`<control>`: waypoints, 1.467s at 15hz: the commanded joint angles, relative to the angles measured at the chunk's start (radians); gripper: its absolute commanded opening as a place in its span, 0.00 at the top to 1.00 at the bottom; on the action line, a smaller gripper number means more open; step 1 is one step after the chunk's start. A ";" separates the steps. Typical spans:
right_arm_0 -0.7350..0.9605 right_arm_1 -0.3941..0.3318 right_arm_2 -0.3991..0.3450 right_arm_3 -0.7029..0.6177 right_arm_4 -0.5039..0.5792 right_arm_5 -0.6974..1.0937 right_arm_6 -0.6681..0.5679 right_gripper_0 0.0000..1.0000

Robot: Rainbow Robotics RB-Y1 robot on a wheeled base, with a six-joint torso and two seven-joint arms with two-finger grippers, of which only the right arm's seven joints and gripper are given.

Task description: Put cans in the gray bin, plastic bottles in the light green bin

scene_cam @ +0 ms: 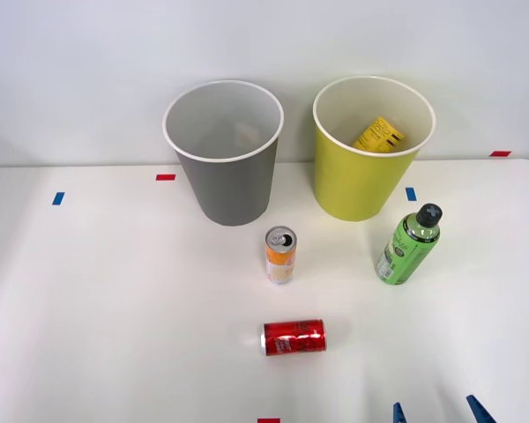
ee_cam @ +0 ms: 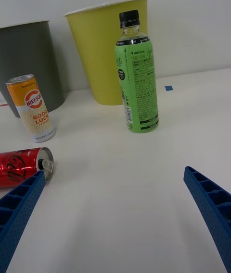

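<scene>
A smooth white table (scene_cam: 88, 308) carries two tapered, white-rimmed bins: gray (scene_cam: 225, 154) at 11 o'clock, light green (scene_cam: 366, 159) at 1 (something yellow inside). The orange can (scene_cam: 280, 255) stands centrally, the red can (scene_cam: 294, 337) lies at 6, the bottle (scene_cam: 408, 247) at 3.

Wrist view: the ribbed gripper (ee_cam: 115, 205) is spread wide. Can (ee_cam: 34, 108) reads "GOOD LUCK"; the black-capped bottle (ee_cam: 137, 80) stands upright.

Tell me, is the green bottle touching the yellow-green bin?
Apart. The front view shows white table between the green bottle and the yellow-green bin.
</scene>
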 commanded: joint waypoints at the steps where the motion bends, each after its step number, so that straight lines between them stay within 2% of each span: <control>1: 0.000 0.000 0.000 0.000 0.000 0.000 0.000 0.00; 22: 0.000 0.000 0.000 0.000 0.000 0.000 0.000 0.00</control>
